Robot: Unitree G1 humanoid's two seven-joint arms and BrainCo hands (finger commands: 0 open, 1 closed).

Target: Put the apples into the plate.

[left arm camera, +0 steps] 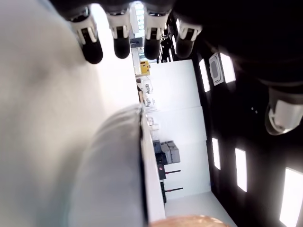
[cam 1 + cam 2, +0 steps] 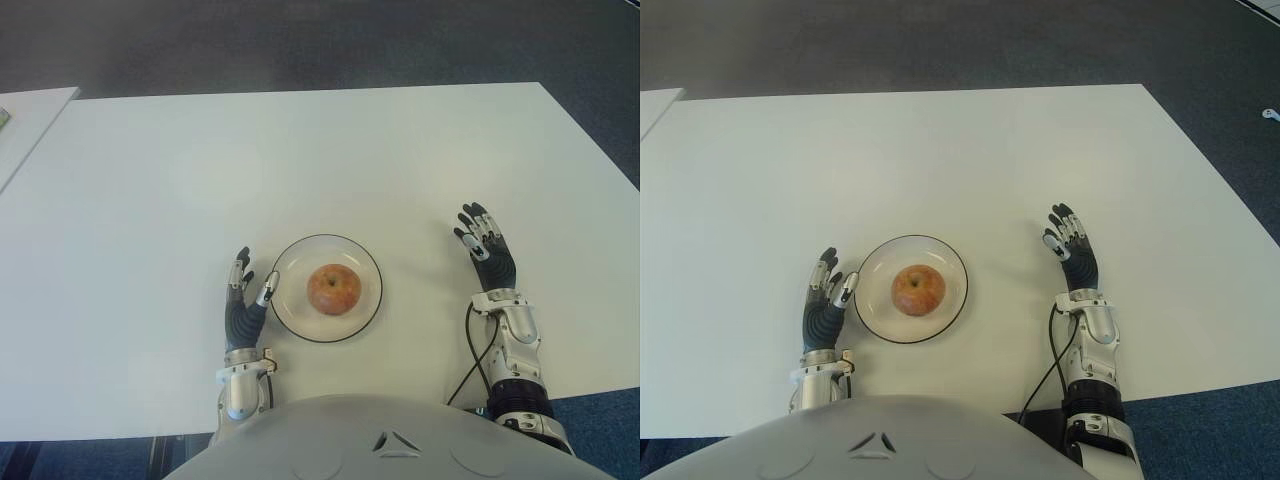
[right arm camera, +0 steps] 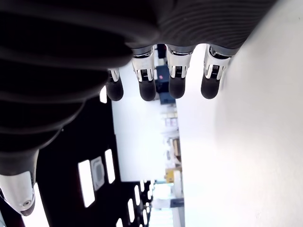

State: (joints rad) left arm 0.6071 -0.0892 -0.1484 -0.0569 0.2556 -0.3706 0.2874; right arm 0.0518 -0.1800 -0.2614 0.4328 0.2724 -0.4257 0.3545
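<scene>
White table (image 2: 300, 160) fills view, dark carpet (image 2: 300, 40) beyond far edge; second white table (image 2: 25, 115) at far left; apple (image 2: 333, 288) sits upright in middle of clear plate (image 2: 290, 263) near front edge; left hand (image 2: 245, 300) just beside plate's left rim, fingers spread, holding nothing; right hand (image 2: 485, 250) well apart on plate's right, fingers extended, empty; black cable (image 2: 470, 350) runs along right forearm.
</scene>
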